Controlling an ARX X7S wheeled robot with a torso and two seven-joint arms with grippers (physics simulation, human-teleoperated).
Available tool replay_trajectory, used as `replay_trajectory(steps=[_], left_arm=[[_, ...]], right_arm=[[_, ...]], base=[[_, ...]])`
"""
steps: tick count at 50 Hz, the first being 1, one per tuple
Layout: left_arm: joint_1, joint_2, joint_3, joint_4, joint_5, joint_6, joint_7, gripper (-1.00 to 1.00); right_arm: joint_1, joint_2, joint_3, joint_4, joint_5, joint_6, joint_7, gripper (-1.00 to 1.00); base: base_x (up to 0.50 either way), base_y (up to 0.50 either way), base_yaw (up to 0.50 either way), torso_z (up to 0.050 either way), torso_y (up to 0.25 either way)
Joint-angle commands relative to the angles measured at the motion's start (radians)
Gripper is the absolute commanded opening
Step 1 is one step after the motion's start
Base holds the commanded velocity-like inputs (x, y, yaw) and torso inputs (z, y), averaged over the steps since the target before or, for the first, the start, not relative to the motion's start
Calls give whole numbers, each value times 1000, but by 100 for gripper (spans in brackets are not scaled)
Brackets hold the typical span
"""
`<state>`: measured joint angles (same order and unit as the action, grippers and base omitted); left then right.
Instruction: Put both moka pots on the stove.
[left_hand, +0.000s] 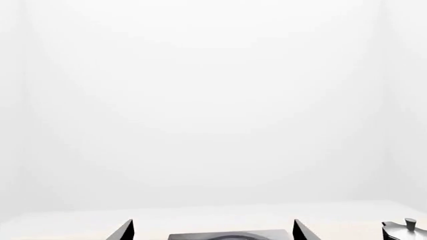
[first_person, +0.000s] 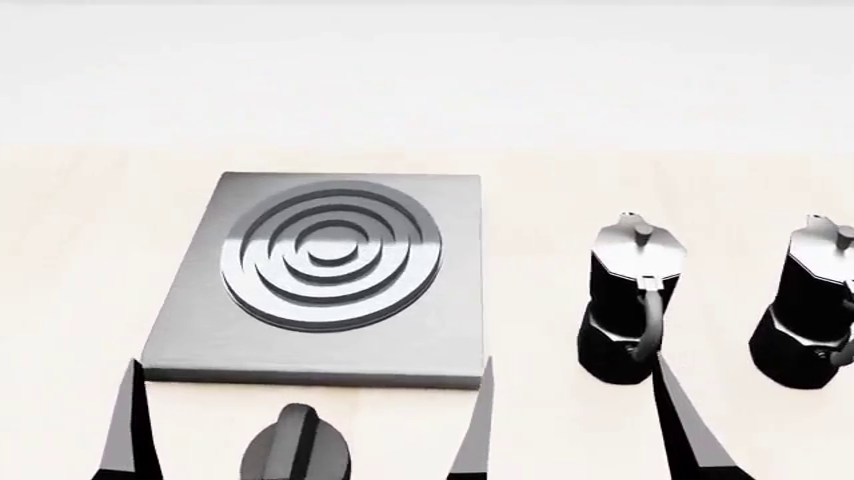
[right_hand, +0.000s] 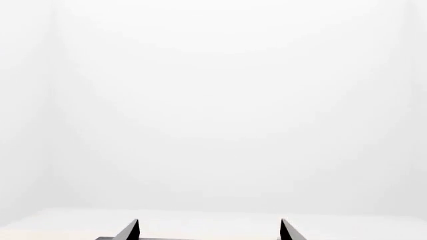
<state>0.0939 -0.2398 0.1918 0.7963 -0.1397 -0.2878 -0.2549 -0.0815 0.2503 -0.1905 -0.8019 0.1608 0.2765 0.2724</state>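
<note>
- Left wrist view: the left gripper (left_hand: 213, 229) shows only as two dark fingertips standing wide apart with nothing between them. The stove (left_hand: 230, 235) lies just ahead of the gap between those fingertips, only its far edge and part of a ring in sight. Off to one side of the gripper, well clear of it, the silver lid and knob of one moka pot (left_hand: 404, 229) peek into view. Nothing is in hand here.
- Head view: the stove (first_person: 180, 340) sits flat on the pale table (first_person: 80, 230), its rings bare. Neither pot stands on it. The left gripper (first_person: 304, 420) hangs just short of the stove's near edge, only one fingertip in sight, with a squat black knob (first_person: 296, 452) between it and the right gripper. The nearer moka pot (first_person: 630, 300) stands upright on the table beyond the right gripper's right-hand fingertip (first_person: 687, 420), which points up toward its handle without touching it. The second moka pot (first_person: 810, 305) stands upright farther out to the right of that gripper, partly cut off by the picture's edge. Both pots are beside the stove, apart from it.
- Right wrist view: the right gripper (right_hand: 209, 229) shows two dark fingertips set wide apart and empty. Only blank white lies ahead, with a thin dark edge between the tips that I cannot identify.
- Judgement: the task looks unstarted. Both pots are yet to be grasped, lifted across and set on the rings, so all the work remains.
</note>
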Motion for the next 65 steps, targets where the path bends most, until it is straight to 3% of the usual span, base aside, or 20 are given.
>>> replay_trajectory(steps=[1,26,36,39,42,49,65], left_arm=[[-1,-10,10,-1,-5,2,-11,100],[-5,-30,29,-9,-22,12,-29,100],[-3,-37,42,-5,-18,15,-37,100],[-4,-39,42,-9,-22,18,-38,100],[-4,-41,41,-11,-26,21,-39,100],[-6,-45,44,-11,-23,25,-47,100],[-14,-60,16,-4,-53,25,-62,100]], right_arm=[[1,10,-8,6,5,-6,11,100],[8,32,-31,12,1,-7,31,100],[41,49,-63,-41,-83,79,75,100],[64,46,-33,-64,-28,129,67,100],[138,32,61,-135,90,329,85,100],[286,52,196,-141,215,463,75,100],[640,194,241,71,315,690,-33,100]], base=[[0,195,0,0,0],[0,171,0,0,0],[0,0,0,0,0],[0,0,0,0,0],[0,0,0,0,0],[0,0,0,0,0],[0,0,0,0,0]])
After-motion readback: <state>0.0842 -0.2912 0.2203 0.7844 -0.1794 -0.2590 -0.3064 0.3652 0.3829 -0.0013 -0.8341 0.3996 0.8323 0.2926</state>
